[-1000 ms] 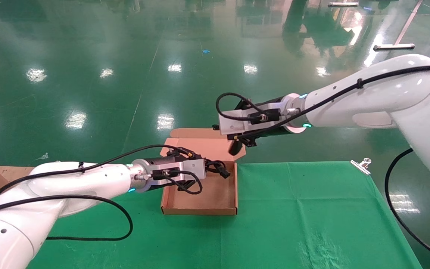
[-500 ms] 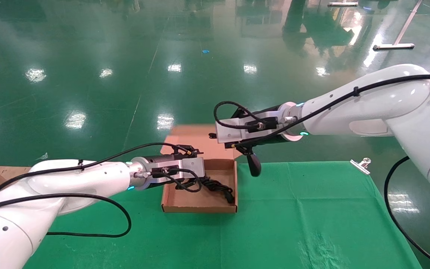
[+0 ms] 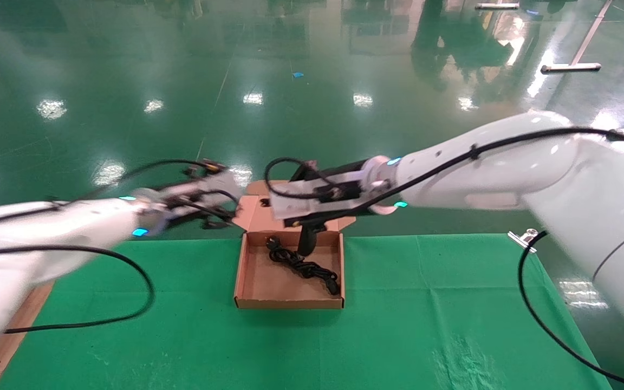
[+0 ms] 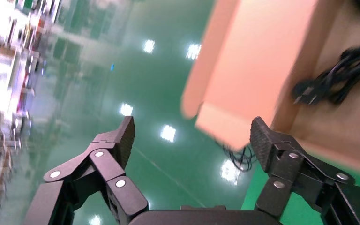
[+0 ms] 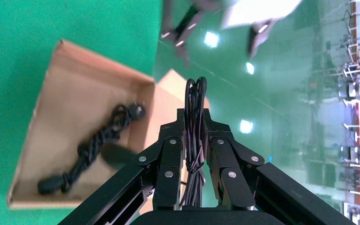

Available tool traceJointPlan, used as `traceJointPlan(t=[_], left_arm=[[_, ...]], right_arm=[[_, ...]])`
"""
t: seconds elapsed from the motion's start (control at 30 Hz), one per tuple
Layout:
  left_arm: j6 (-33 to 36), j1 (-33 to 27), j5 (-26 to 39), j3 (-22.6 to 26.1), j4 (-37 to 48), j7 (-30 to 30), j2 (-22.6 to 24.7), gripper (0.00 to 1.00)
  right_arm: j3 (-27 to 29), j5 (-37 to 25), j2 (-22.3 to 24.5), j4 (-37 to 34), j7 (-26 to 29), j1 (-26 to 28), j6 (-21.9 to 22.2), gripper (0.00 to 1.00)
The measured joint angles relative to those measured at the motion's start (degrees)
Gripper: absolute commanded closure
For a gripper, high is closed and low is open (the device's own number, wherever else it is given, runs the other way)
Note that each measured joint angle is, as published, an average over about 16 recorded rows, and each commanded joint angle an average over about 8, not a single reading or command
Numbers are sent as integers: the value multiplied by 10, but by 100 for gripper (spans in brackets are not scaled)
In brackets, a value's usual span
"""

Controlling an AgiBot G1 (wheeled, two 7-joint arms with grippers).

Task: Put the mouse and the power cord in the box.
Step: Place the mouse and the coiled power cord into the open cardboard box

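The right gripper, clamped on the mouse's bundled cable, dangles the mouse below it into the box, beside the power cord already inside; the left gripper, spread wide and empty, hangs beside the lid.

The box is shallow brown cardboard and stands open on the green cloth, its hinged lid folded back at the far side. You find the power cord, a thin black bundle, lying slantwise on the box floor, plug end toward the far wall. The mouse, black and hanging upright, dangles over the box's far half; you see its coiled lead pinched in the right gripper.
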Motion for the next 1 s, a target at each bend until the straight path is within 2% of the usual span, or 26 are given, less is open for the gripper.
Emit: traceJointPlan(t=[0.27, 0.43, 0.47, 0.67, 0.73, 1.0], left_arm=[[95, -6, -37, -25, 16, 33, -75, 0], [148, -2, -54, -36, 23, 58, -106, 0], [156, -1, -58, -38, 25, 63, -111, 0], [181, 3, -70, -46, 36, 83, -123, 0], [182, 3, -72, -48, 39, 86, -124, 0], [184, 2, -74, -49, 42, 88, -124, 0]], right_arm=[[-59, 22, -1, 57, 38, -21, 47, 100], [-94, 25, -1, 70, 56, -30, 69, 99], [-100, 25, -1, 71, 59, -32, 73, 94], [-131, 17, 0, 67, 69, -38, 92, 19], [-137, 14, 0, 65, 70, -39, 96, 0], [-144, 9, 0, 62, 71, -40, 101, 0]])
